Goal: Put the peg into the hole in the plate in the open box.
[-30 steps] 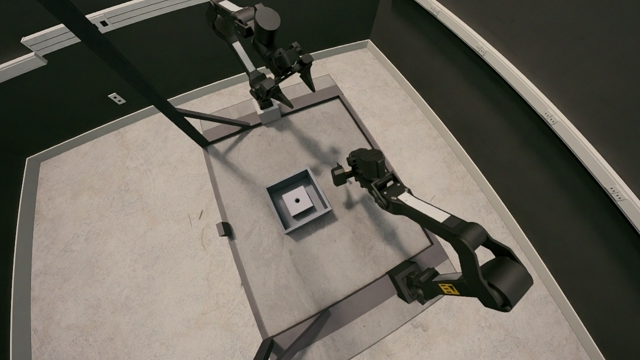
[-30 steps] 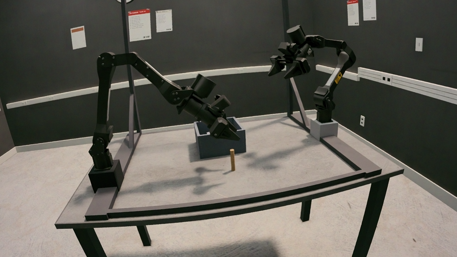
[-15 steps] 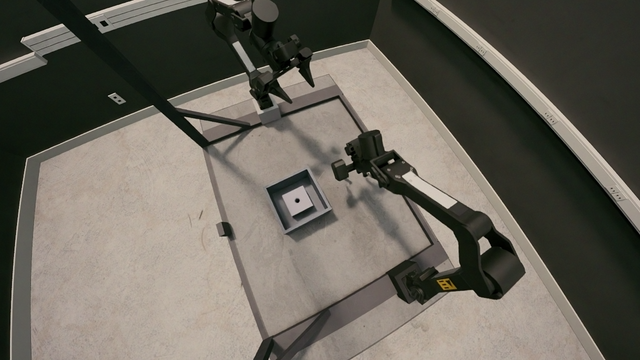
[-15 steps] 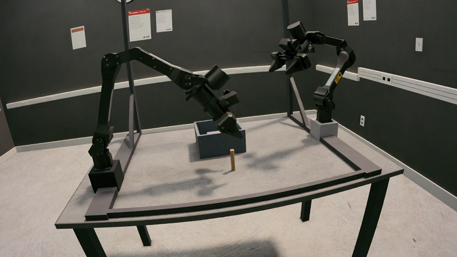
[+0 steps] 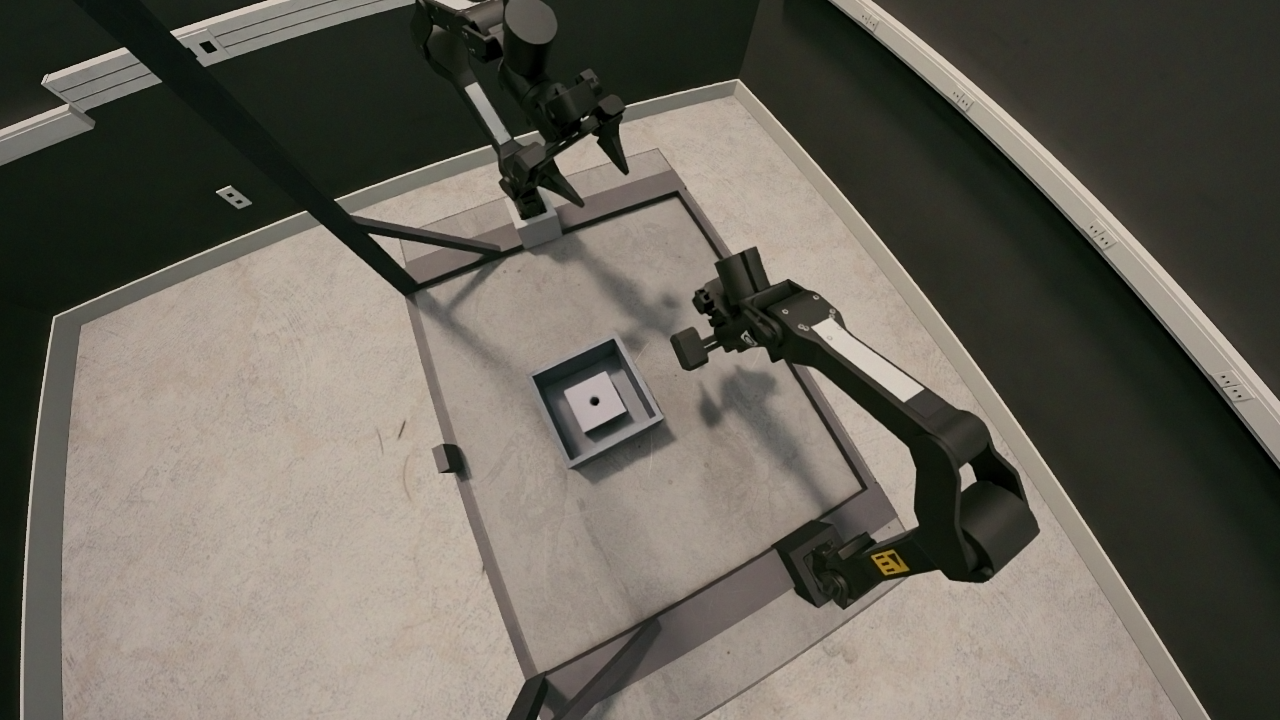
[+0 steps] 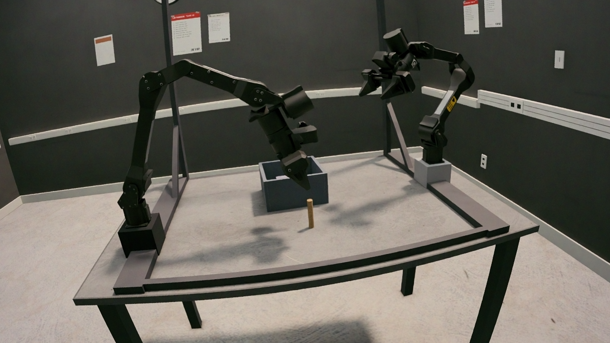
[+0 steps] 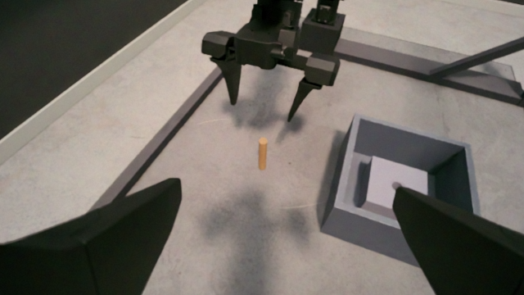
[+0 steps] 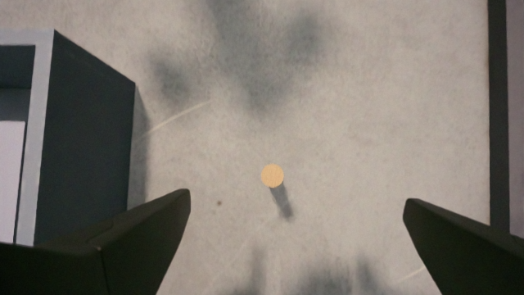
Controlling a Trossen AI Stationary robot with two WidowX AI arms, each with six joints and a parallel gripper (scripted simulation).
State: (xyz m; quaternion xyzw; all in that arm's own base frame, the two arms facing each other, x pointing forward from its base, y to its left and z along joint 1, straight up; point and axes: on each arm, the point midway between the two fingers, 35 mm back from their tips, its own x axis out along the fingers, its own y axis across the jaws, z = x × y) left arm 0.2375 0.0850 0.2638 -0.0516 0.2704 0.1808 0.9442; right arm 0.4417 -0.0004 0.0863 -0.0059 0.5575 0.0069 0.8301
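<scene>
The tan wooden peg (image 6: 310,213) stands upright on the table, a little in front of the open blue-grey box (image 6: 293,183). It also shows in the left wrist view (image 7: 263,153) and, end on, in the right wrist view (image 8: 272,175). My right gripper (image 6: 300,175) hangs well above the peg, pointing down, open and empty; the left wrist view shows its fingers spread (image 7: 262,111). In the top view this arm hides the peg. The box (image 5: 596,403) holds a pale plate (image 5: 593,402) with a small dark hole. My left gripper (image 5: 597,181) is high up near its base, open and empty.
A raised dark frame (image 6: 464,204) runs along the table edges, with slanted struts at the corners. The left arm's pale base block (image 6: 432,170) stands at one end, the right arm's dark base (image 6: 140,237) at the other.
</scene>
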